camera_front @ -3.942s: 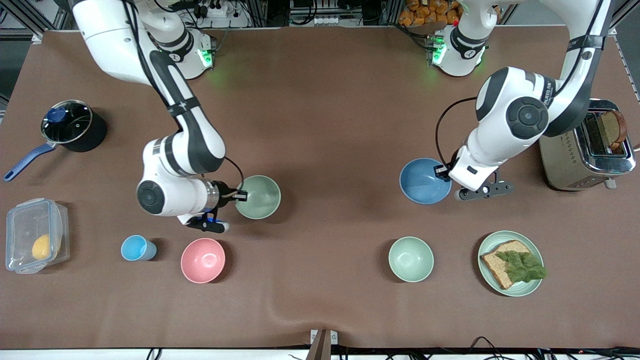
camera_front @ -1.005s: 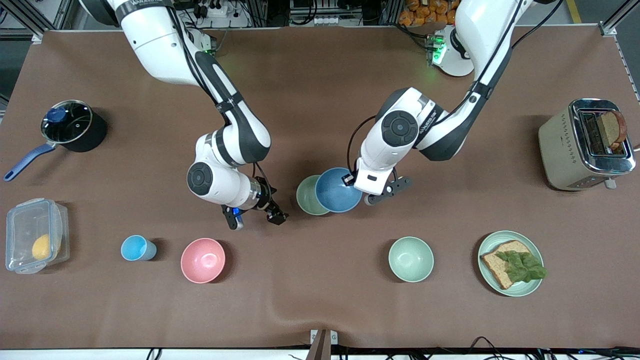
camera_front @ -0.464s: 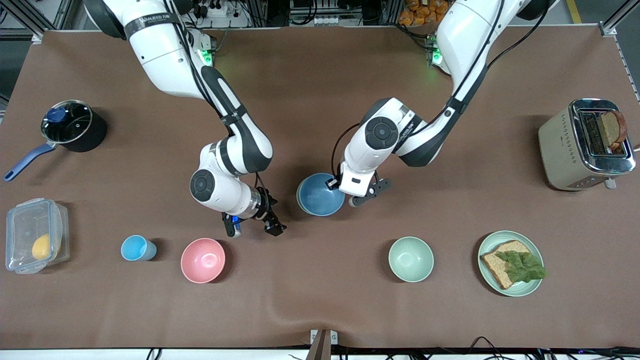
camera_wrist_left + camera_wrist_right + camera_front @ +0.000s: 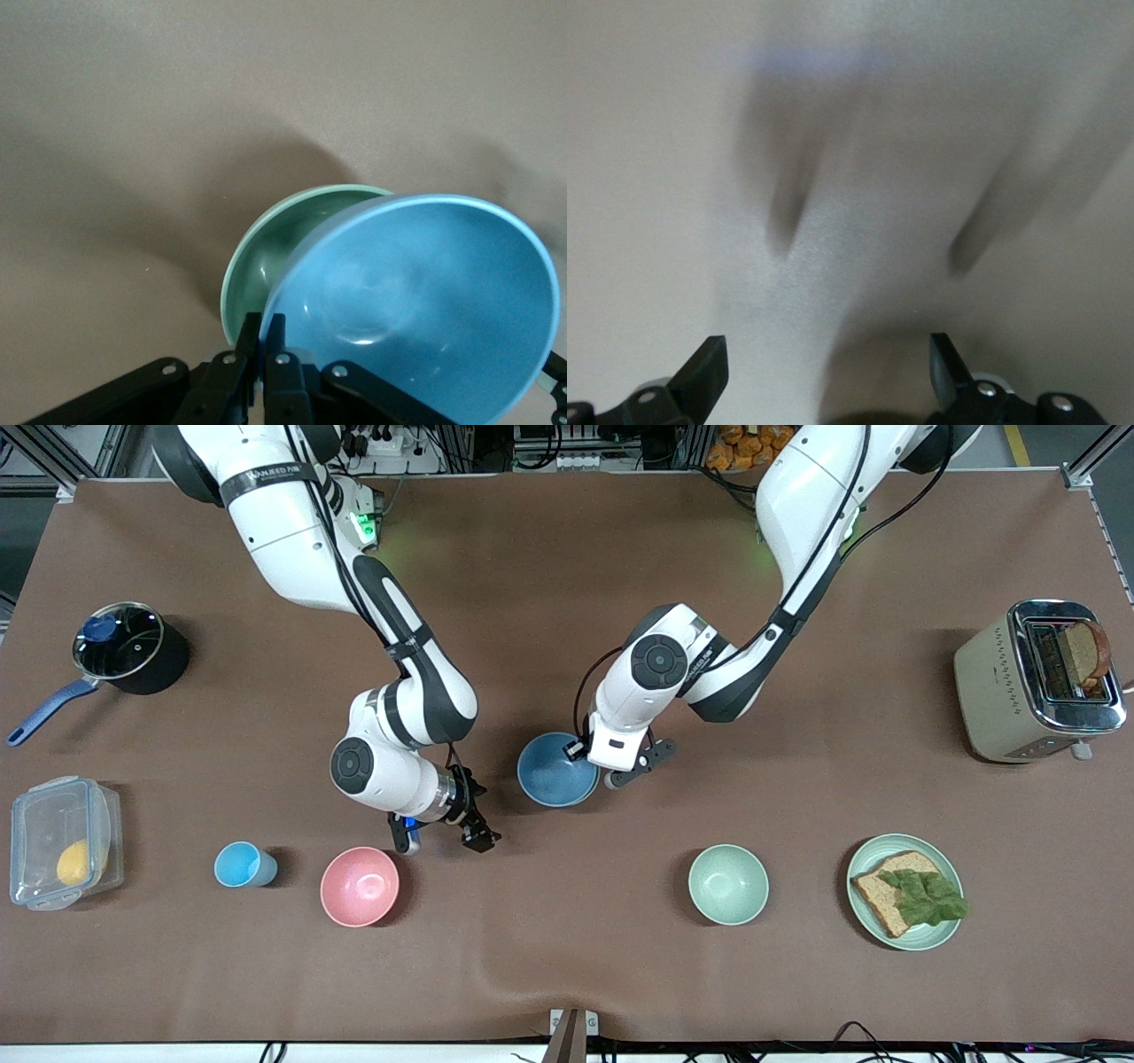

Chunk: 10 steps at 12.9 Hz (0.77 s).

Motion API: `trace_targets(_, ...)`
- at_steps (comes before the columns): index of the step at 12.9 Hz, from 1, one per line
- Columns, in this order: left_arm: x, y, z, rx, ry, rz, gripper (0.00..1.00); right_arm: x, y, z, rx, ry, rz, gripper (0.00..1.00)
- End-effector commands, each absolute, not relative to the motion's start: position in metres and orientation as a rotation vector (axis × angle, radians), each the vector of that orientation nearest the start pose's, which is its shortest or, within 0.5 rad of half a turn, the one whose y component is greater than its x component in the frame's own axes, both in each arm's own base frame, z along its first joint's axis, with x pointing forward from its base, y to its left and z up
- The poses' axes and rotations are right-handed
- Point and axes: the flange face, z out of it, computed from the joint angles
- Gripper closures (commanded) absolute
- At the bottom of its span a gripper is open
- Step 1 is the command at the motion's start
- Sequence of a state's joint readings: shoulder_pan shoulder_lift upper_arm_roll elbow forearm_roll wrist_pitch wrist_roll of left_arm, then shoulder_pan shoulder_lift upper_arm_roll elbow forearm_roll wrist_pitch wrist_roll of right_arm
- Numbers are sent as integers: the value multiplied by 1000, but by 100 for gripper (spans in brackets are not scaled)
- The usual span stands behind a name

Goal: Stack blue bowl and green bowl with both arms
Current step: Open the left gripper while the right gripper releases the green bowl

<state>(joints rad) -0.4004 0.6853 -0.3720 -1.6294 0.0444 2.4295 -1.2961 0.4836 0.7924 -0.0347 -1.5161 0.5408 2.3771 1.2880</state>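
The blue bowl (image 4: 556, 771) is at the table's middle, held by its rim in my shut left gripper (image 4: 576, 750). In the left wrist view the blue bowl (image 4: 425, 305) hangs tilted over and partly inside the sage-green bowl (image 4: 270, 257), and the left gripper (image 4: 263, 335) pinches the blue rim. In the front view the green bowl is almost wholly hidden under the blue one. My right gripper (image 4: 481, 813) is open and empty, beside the bowls toward the right arm's end, over bare table. The right wrist view shows its spread gripper (image 4: 828, 367) over bare cloth.
A pink bowl (image 4: 359, 886) and a small light-blue cup (image 4: 244, 864) lie nearer the camera, below the right gripper. A pale mint bowl (image 4: 728, 884), a plate with bread (image 4: 912, 934), a toaster (image 4: 1036, 682), a pot (image 4: 128, 646) and a plastic box (image 4: 58, 841) stand around.
The right gripper set the green bowl down at the middle, let go and drew back. The left arm carried the blue bowl over the green bowl and lowered it.
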Motion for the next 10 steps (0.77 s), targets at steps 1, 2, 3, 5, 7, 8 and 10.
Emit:
trace_targets(1,531,-470,252,-3225,-1010,147,100,643,330,201,-2283,1634,399,0)
trace_targets(2,531,-469,251,-3222,-1013,147,100,643,330,201,-2272,1640,406,0)
trace_targets(3,530,-469,249,-3212,-1028,154,100,641,335,202,-2238,1652,437,0)
trace_targets(5,530,-469,248,-3200,-1059,159,100,626,361,196,-2214,1646,476,0)
trace_targets(7,528,-468,245,-3193,-1059,166,100,626,361,195,-2209,1646,466,0)
trace_targets(8,528,-468,241,-3188,-1058,173,100,626,362,194,-2211,1646,467,0)
trace_targets(10,526,-467,236,-3181,-1055,182,100,622,368,191,-2217,1641,462,0)
